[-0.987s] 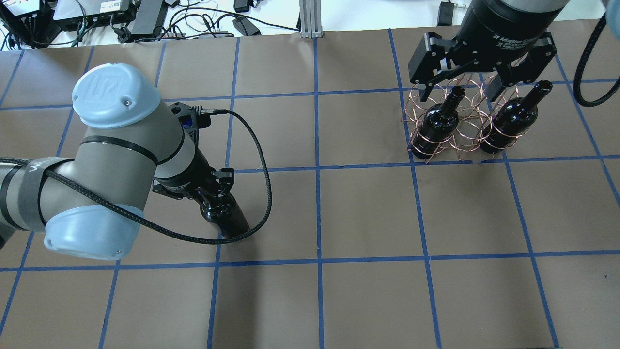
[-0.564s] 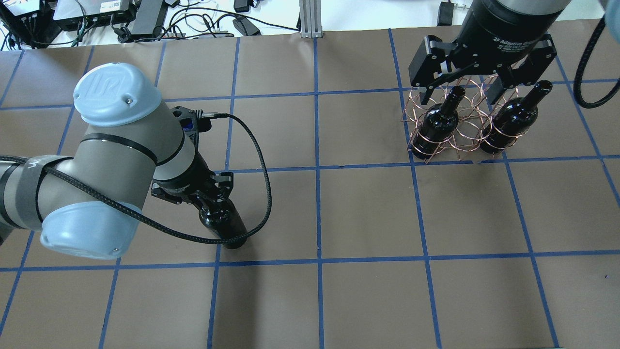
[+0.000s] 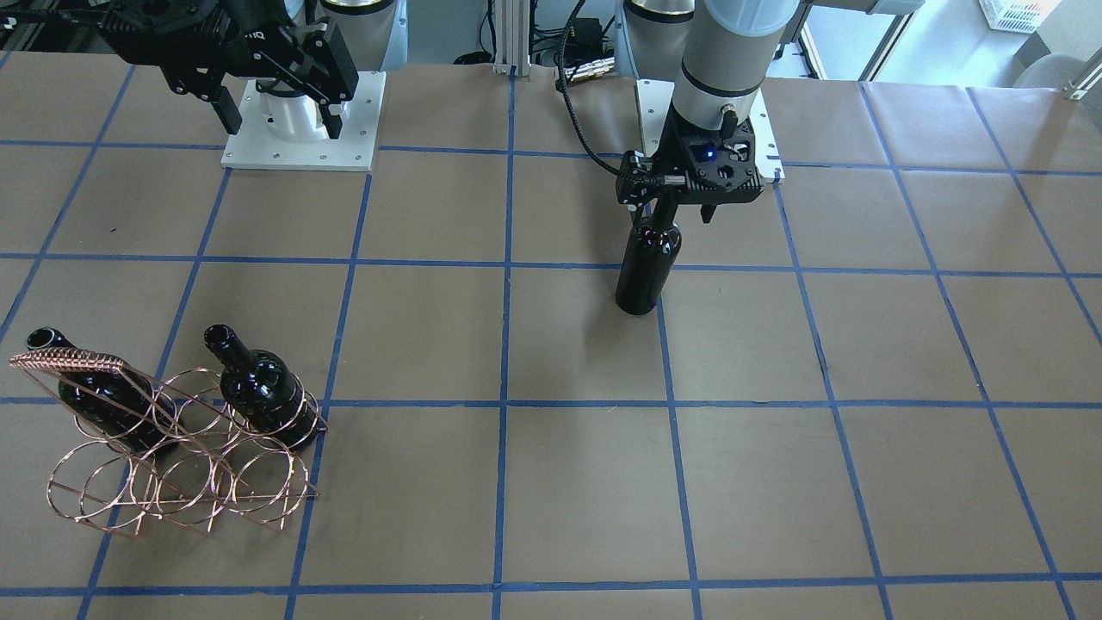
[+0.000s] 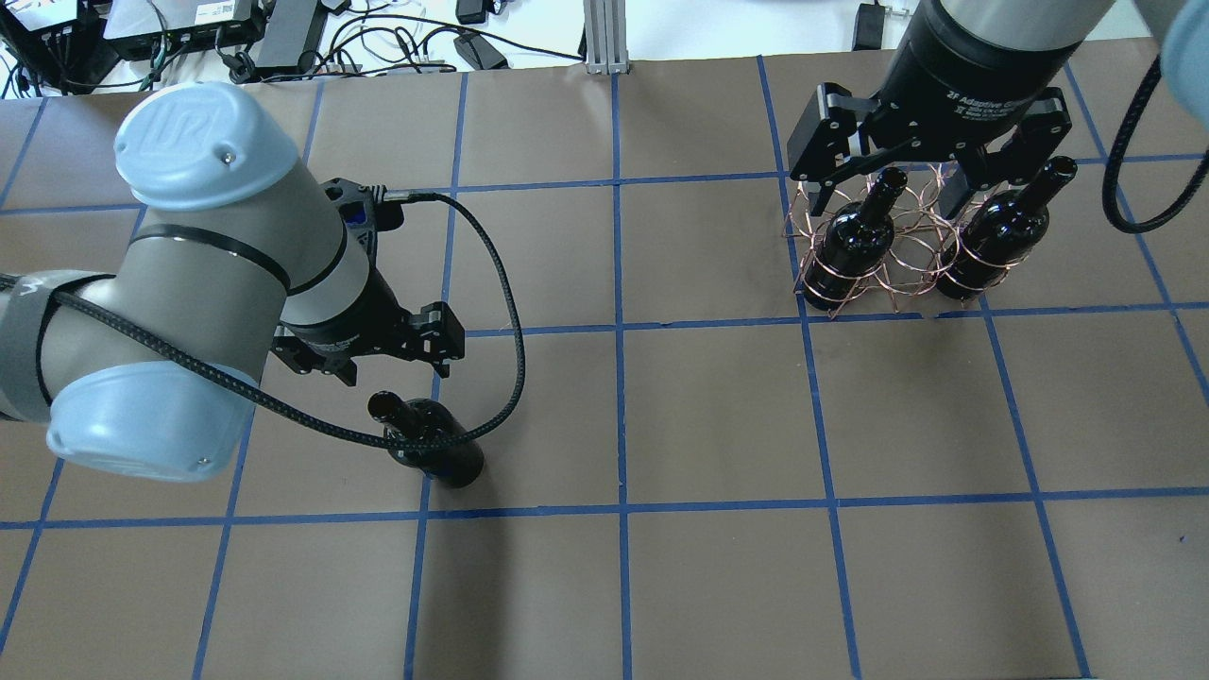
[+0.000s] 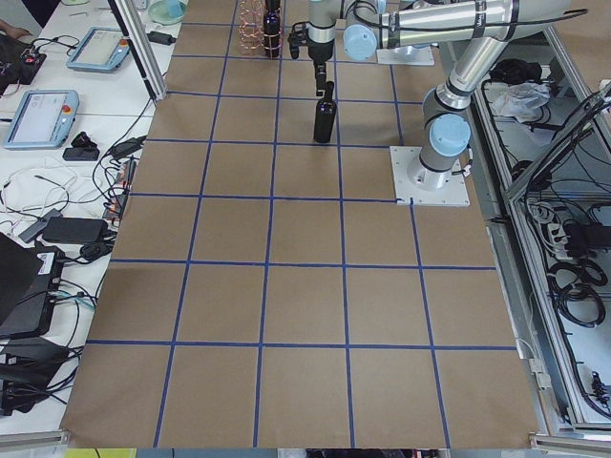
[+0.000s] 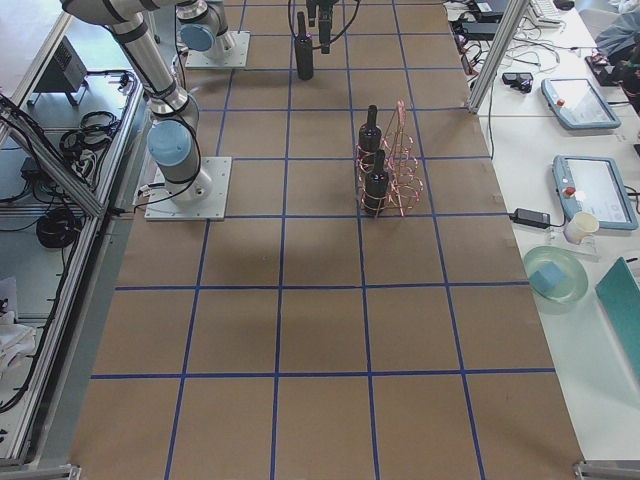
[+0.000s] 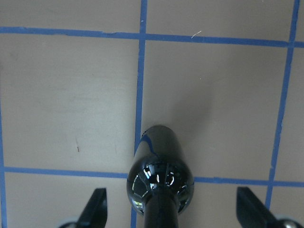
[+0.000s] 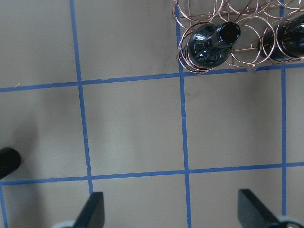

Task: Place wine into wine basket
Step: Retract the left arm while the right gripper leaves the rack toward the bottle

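Wine: near-black glossy glass bottle [image 4: 451, 461], lower left; probably heavy, slick, breakable.
Grasp: narrow neck [image 7: 159, 216].
Left gripper [image 7: 171, 209]: wide open above.

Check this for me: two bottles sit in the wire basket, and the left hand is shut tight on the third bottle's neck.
Not shut: the left wrist view shows the left hand open, its fingers spread clear of the third bottle and its neck. The rest holds: two bottles sit in the wire basket.

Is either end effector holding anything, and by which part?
Nothing is held. The left end effector is open, clear of the wine bottle; the right end effector is open and empty.
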Robot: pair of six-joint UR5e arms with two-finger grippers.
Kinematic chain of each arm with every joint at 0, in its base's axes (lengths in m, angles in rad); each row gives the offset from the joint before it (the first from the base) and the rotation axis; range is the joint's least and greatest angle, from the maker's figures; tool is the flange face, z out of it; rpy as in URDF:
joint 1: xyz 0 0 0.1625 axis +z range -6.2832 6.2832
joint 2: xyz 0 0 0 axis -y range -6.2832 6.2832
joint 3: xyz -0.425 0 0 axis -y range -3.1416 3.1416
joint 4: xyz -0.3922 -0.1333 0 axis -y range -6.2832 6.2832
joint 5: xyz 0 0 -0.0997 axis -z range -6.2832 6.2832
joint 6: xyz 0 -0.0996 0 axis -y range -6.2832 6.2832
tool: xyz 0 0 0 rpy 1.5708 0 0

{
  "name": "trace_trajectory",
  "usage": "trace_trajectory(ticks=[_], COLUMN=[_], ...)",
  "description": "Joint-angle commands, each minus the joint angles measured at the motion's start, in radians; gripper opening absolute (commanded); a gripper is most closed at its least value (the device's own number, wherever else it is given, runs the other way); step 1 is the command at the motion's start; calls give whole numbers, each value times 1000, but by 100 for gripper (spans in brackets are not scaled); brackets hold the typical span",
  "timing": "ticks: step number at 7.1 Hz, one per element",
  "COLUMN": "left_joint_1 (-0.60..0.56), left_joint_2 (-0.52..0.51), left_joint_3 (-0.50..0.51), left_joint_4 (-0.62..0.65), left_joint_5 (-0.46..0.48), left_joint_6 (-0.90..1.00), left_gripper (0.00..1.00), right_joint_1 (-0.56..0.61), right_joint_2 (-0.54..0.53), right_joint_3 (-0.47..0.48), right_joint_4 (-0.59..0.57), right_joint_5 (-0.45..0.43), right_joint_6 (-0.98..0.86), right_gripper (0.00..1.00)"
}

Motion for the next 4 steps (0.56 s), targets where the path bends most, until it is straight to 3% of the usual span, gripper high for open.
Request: trace_trajectory(ticks=[1,2,4], left_joint_1=[76,174,341], left_joint_2=[-26,-40,-44], left_joint_3=[242,308,315], left_joint_4=[-201,-259,-261], left_joint_5=[9,0,-5], left_joint_6=[29,169,347], left_gripper=[100,100,100], right_joint_1=[-1,-1,10], right_joint_2=[0,-1,10], right_joint_3=[1,0,-2], right_joint_4=[4,3,0], right_joint_5=[47,50,139], right_joint_6=[-14,-16,31], right_gripper=[100,100,100])
